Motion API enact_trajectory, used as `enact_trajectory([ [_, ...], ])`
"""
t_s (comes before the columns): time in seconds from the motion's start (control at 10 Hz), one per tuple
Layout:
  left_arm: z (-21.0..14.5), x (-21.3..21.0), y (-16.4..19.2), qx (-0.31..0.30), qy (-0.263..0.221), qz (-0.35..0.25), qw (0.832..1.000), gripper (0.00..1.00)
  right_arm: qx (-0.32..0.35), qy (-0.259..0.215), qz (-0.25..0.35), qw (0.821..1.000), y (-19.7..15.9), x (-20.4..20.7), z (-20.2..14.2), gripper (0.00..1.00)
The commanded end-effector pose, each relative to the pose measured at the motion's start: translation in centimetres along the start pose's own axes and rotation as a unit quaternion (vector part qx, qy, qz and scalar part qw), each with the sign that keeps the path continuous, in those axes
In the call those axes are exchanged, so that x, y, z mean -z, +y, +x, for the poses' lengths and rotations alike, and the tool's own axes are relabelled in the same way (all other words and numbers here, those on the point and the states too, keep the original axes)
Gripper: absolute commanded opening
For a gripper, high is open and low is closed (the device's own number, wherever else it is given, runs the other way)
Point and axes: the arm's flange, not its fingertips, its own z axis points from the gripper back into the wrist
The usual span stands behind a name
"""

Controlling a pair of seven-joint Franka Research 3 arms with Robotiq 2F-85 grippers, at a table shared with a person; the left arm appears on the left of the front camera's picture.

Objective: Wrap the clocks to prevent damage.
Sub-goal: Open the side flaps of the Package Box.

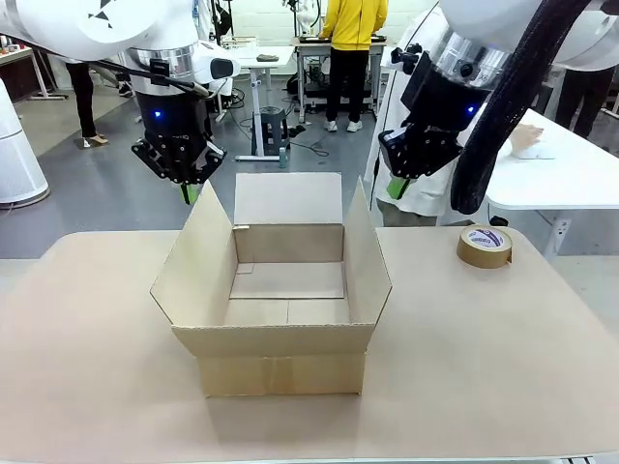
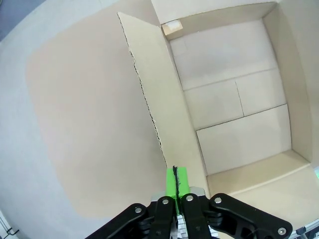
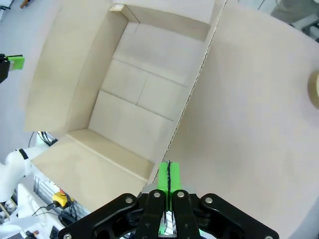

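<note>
Pincer check: left pincer (image 1: 191, 191) and right pincer (image 1: 397, 186) both have pads pressed together, hanging over the open cardboard box's (image 1: 280, 362) side flaps, maybe touching them. Brown tape roll (image 1: 485, 246) sits on the table (image 1: 97, 367).

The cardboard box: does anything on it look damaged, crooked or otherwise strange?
Nothing stands out. The box stands straight on the table with its four flaps open, and I see no tears, dents or crushed corners. The tape roll lies flat on the table to its right.
</note>
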Motion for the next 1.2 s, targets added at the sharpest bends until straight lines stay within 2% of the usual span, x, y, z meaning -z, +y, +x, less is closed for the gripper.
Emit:
enact_trajectory([
  [0.0, 0.5, 0.9, -0.7, -0.039, 0.003, -0.001, 0.999, 0.00, 0.024, 0.008, -0.030, 0.999, 2.4, 2.1, 0.1, 0.01],
  [0.3, 1.2, 2.8, -1.0, -0.089, 0.010, 0.006, 0.996, 0.00, 0.071, 0.025, -0.079, 0.994, 4.0, 5.6, 1.1, 0.01],
  [0.6, 1.6, 4.9, -1.0, -0.101, 0.020, 0.005, 0.995, 0.00, 0.096, 0.034, -0.112, 0.988, 4.0, 9.3, 1.4, 0.01],
  [1.1, 1.2, 9.5, 2.2, -0.121, 0.052, 0.042, 0.990, 0.00, 0.123, 0.046, -0.119, 0.984, -1.0, 13.0, -0.5, 0.01],
])
